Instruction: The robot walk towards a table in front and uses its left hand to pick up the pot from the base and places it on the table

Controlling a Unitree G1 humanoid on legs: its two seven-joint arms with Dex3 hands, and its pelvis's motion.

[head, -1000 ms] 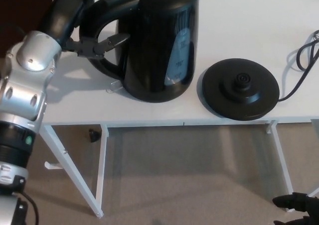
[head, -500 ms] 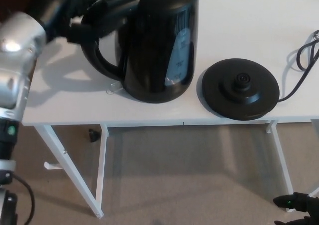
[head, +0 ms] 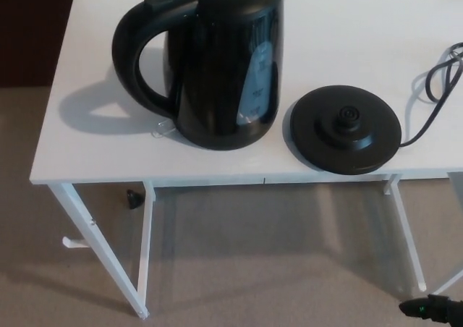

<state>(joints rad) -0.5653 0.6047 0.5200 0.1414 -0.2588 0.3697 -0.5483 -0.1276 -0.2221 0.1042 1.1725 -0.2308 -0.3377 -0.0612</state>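
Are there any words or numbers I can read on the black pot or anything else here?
Water window on the pot: small pale marks, too blurred to read.
Base: no text shows.
Table and cable: none.

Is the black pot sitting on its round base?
No, the pot stands on the white table, beside the bare base.
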